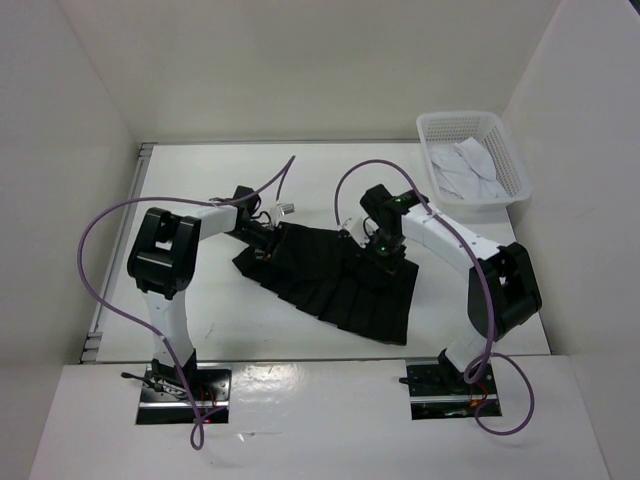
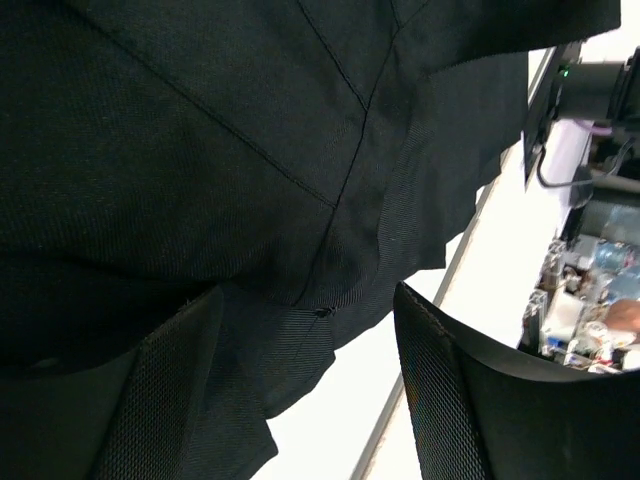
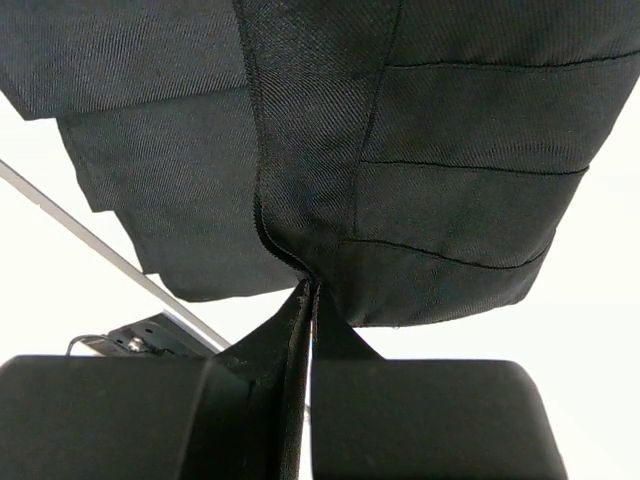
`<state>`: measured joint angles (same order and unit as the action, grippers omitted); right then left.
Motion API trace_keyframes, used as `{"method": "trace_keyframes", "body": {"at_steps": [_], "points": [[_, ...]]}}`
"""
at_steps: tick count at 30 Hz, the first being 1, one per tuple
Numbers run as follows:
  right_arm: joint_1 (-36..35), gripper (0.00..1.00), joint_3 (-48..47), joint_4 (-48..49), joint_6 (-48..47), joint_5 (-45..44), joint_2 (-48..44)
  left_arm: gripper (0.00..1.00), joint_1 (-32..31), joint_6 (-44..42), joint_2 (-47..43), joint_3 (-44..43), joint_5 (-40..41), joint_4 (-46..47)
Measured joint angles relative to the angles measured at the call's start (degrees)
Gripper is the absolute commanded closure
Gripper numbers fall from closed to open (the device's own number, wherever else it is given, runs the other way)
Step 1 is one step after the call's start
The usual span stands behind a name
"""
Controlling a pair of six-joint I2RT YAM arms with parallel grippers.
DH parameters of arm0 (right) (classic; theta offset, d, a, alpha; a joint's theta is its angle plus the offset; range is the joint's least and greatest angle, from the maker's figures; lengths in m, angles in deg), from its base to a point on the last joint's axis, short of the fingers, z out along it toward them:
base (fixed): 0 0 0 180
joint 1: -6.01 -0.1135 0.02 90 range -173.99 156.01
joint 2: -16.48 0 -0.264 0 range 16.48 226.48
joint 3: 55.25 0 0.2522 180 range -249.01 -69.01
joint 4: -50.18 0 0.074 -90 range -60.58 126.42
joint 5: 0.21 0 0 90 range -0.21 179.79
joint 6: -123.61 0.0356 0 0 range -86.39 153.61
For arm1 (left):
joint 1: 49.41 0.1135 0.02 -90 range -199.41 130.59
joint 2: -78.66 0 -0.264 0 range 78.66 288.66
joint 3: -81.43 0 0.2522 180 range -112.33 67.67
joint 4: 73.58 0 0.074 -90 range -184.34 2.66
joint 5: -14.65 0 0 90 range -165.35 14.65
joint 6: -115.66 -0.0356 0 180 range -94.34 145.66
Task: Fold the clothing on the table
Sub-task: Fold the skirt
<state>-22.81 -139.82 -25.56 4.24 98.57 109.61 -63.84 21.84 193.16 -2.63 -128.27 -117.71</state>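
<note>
A black pleated skirt (image 1: 335, 285) lies spread across the middle of the white table (image 1: 200, 180). My left gripper (image 1: 268, 243) is at the skirt's upper left corner and stands open. In the left wrist view, the skirt (image 2: 200, 150) fills much of the frame, and a corner of it hangs between the spread fingers (image 2: 445, 400) of the left gripper (image 2: 305, 335). My right gripper (image 1: 382, 252) is at the skirt's upper right edge. In the right wrist view, the right gripper (image 3: 312, 292) is shut on a seamed edge of the skirt (image 3: 430, 150), which hangs slightly lifted off the table.
A white mesh basket (image 1: 497, 142) holding pale cloth stands at the back right corner. White walls close in the table on the left, back and right. Purple cables loop from both arms above the table.
</note>
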Motion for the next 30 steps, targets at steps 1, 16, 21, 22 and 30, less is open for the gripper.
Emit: {"method": "trace_keyframes", "body": {"at_steps": [1,16,21,22,30], "points": [[0.07,1.00,0.00,0.11,0.02,-0.04,0.00,0.23,-0.13,0.79,0.00,0.00,0.15,0.20],[0.50,1.00,0.02,2.38,0.17,-1.16,0.00,0.54,-1.99,2.29,1.16,1.05,0.02,0.98],[0.83,1.00,0.11,2.73,0.17,-1.49,0.00,0.69,-2.14,1.88,2.80,0.76,-1.22,0.66],[0.85,1.00,0.15,2.80,0.17,-1.51,0.00,0.75,-2.16,1.60,3.13,0.50,-1.38,0.37],[0.85,1.00,0.85,2.95,0.70,-1.77,0.00,1.00,-2.10,0.76,3.93,-4.63,-2.60,-1.36]]}}
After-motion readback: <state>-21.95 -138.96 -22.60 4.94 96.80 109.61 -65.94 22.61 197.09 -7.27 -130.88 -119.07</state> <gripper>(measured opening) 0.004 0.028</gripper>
